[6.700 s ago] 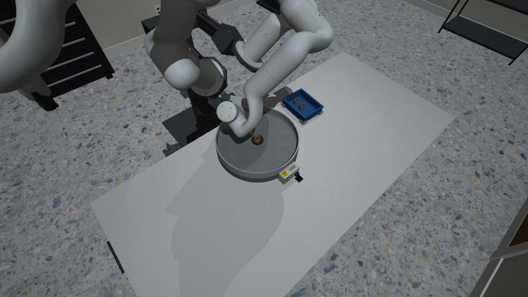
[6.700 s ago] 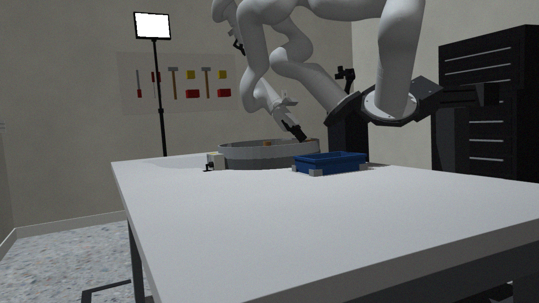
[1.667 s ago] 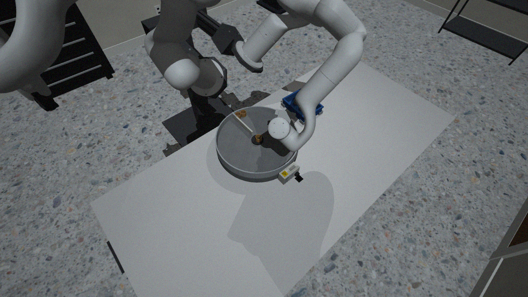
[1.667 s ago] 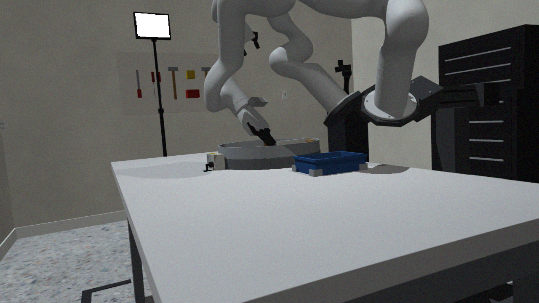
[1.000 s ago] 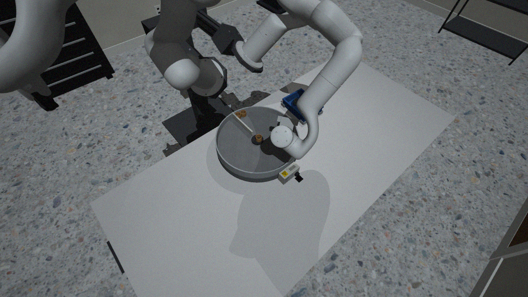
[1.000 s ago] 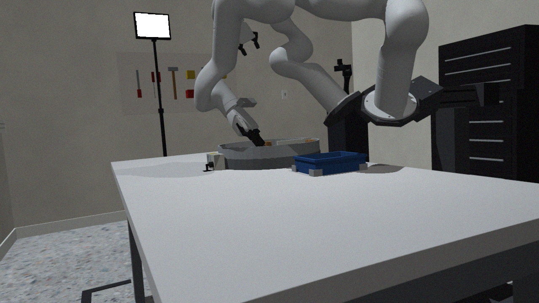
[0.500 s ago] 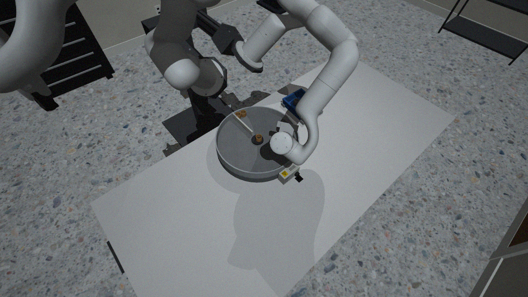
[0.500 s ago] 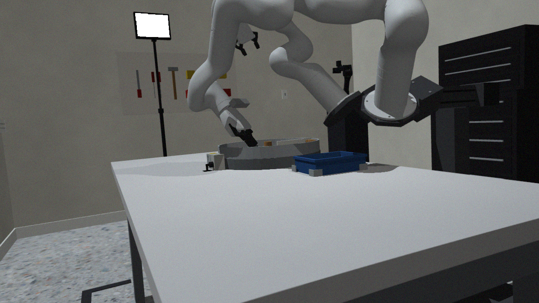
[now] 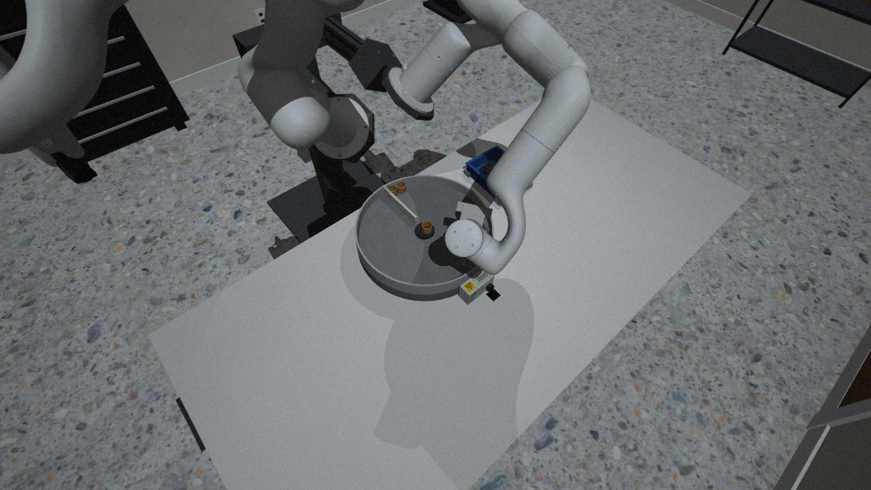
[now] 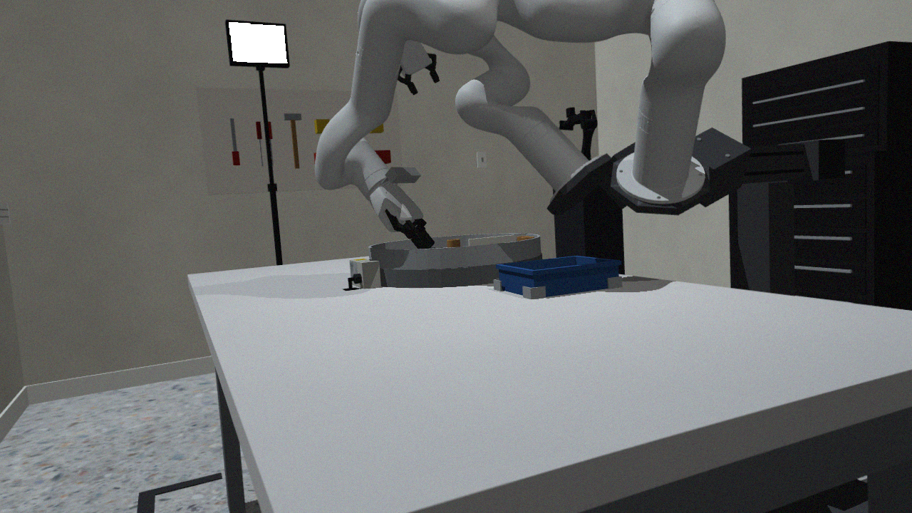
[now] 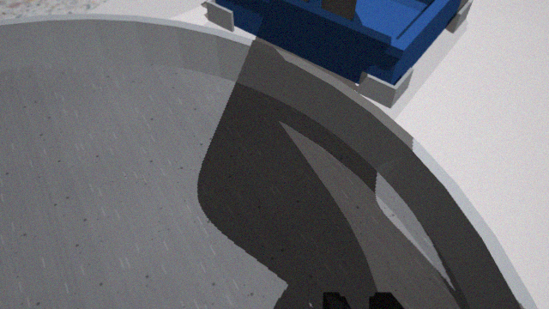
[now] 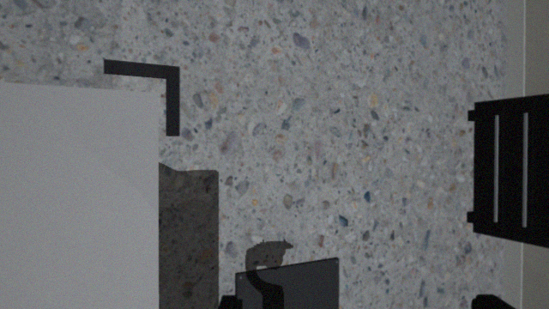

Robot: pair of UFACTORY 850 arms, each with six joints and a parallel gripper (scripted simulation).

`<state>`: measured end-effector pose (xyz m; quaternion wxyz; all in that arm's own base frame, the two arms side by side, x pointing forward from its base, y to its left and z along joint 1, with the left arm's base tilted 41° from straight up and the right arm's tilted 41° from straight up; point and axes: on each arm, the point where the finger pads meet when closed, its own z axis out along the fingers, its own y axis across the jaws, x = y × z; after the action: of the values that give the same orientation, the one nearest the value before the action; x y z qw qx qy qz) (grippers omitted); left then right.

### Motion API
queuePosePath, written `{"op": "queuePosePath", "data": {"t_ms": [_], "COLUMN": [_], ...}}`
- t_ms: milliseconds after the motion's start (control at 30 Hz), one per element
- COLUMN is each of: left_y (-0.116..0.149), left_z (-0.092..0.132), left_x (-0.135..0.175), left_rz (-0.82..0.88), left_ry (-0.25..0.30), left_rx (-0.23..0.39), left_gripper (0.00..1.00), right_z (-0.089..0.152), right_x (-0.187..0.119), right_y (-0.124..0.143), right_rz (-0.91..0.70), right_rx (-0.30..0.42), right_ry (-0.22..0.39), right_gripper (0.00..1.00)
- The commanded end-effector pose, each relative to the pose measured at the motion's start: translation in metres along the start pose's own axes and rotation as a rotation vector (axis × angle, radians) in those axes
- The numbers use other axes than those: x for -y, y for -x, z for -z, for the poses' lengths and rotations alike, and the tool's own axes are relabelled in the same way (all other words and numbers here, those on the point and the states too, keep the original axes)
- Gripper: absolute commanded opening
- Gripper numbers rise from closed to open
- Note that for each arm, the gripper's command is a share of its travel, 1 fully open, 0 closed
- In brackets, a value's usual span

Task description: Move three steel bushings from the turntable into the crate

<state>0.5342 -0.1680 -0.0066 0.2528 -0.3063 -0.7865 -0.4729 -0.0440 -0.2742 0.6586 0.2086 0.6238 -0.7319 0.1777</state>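
Crate seated level in its guides, steel inside, left claw over the turntable

At least one dark grey bushing [image 9: 488, 165] [image 11: 339, 9] sits in the blue crate [image 9: 475, 175] [image 10: 561, 274] [image 11: 309, 47]; the arm hides part of the inside, so a full count cannot be told. The crate stands level between its corner guides [image 10: 534, 292] [image 11: 377, 91], close beside the rim of the turntable [image 9: 420, 291] [image 10: 446, 258] [image 11: 86, 43].

The left claw [image 9: 449, 221] [image 10: 424, 245] [image 11: 358, 301] is inside the rim, fingers nearly together with nothing between them. A copper bushing [image 9: 426, 227] [image 10: 452, 243] stands at the hub; a copper pair [image 9: 397, 188] [image 10: 522, 238] sits near the far rim, by the pale divider [image 9: 400, 203] [image 10: 494, 241].

A boxed device [image 9: 476, 286] [image 10: 365, 273] crowds the rim; wider room lies along the surface [image 9: 304, 365] [image 10: 510, 357] [image 11: 506, 86] [image 12: 77, 193]. The right claw [image 9: 77, 175] [image 10: 425, 86] [image 12: 359, 302] hangs well apart, fingers spread.

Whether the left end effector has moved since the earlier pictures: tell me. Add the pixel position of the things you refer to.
Yes: the left end effector [image 10: 425, 244] [image 11: 357, 303] shifted left in the exterior view, away from the crate [image 9: 476, 173] [image 10: 561, 281] [image 11: 309, 47].
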Motion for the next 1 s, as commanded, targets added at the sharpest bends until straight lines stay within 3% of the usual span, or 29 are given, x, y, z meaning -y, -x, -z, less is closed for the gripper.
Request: {"op": "queuePosePath", "data": {"t_ms": [0, 367, 400, 967], "left_y": [-0.001, -0.027, -0.027, -0.027], "left_z": [0.001, 0.034, 0.034, 0.033], "left_x": [0.0, 0.0, 0.0, 0.002], "left_rz": [0.001, 0.001, 0.001, -0.051], "left_ry": [0.001, 0.001, 0.001, 0.011], "left_rx": [0.0, 0.0, 0.0, 0.011], "left_gripper": [0.11, 0.11, 0.55, 0.55], "right_z": [0.001, 0.001, 0.001, 0.001], "right_x": [0.0, 0.0, 0.0, 0.0], "right_y": [0.0, 0.0, 0.0, 0.0], "right_rz": [0.0, 0.0, 0.0, 0.0], "right_rx": [-0.002, -0.002, -0.002, -0.002], "right_ry": [0.0, 0.0, 0.0, 0.0], "right_gripper": [1.0, 1.0, 1.0, 1.0]}}
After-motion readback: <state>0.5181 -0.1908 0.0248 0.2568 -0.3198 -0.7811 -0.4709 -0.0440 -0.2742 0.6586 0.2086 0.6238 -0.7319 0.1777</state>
